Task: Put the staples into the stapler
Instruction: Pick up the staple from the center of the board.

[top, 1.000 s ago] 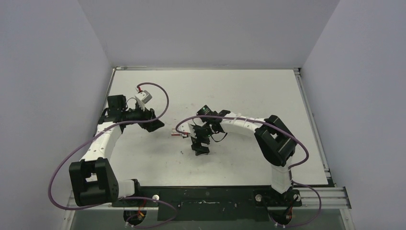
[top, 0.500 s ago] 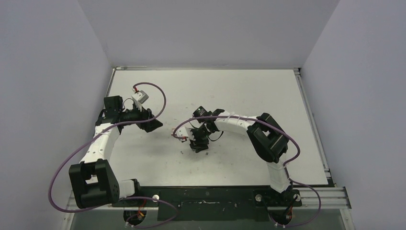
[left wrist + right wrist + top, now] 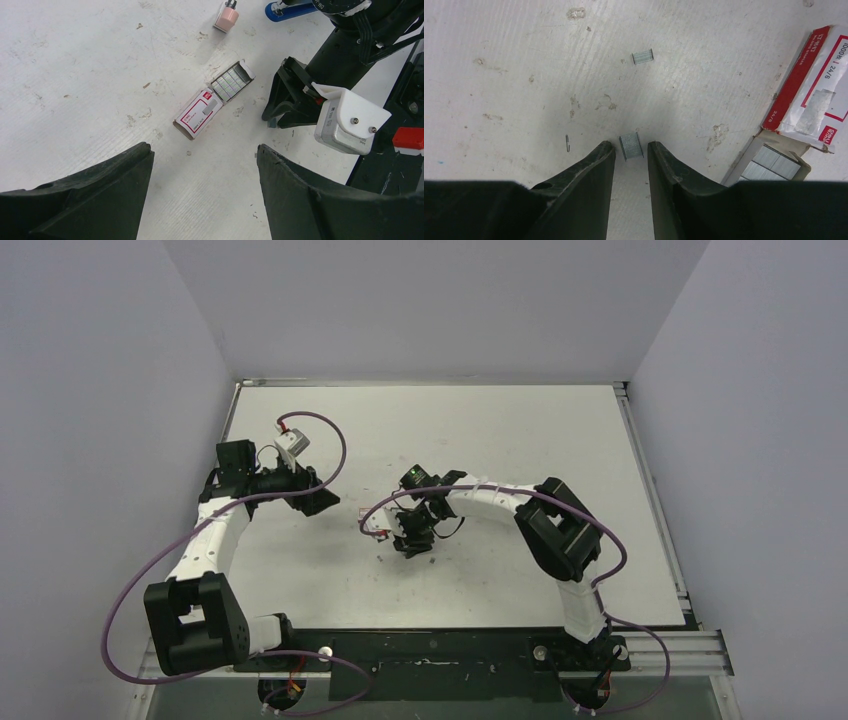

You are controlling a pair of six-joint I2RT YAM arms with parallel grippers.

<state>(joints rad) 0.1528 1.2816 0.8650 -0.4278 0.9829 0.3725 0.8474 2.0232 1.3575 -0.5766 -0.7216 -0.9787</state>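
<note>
The right claw point(image 3: 630, 148) is down at the table point(image 3: 520, 430), a little left of its middle. Its fingers point(image 3: 594, 167) are drawn close, one on each side of a short staple strip point(image 3: 631, 145) that lies flat on the surface. Only slim gaps show between the strip and the fingers, so I cannot tell whether they pinch it. A second strip point(image 3: 642, 56) lies apart from the first, farther ahead of the claw. A single loose staple point(image 3: 568, 142) lies just beside the fingers. Farther back and to the left lies the staple box point(image 3: 819, 90), red and white and flat on the table. Its inner tray point(image 3: 769, 162) is pulled partly out, with rows of grey strips showing in it.

The left claw point(image 3: 320, 502) hangs above the table nearer the left edge. Its fingers are wide apart with nothing between them, and its camera looks down on the box. In that view a small pink object with a metal top lies beyond the box. Near it the blue end of the stapler point(image 3: 287, 7) shows, and the rest of the stapler is hidden behind the right arm.
</note>
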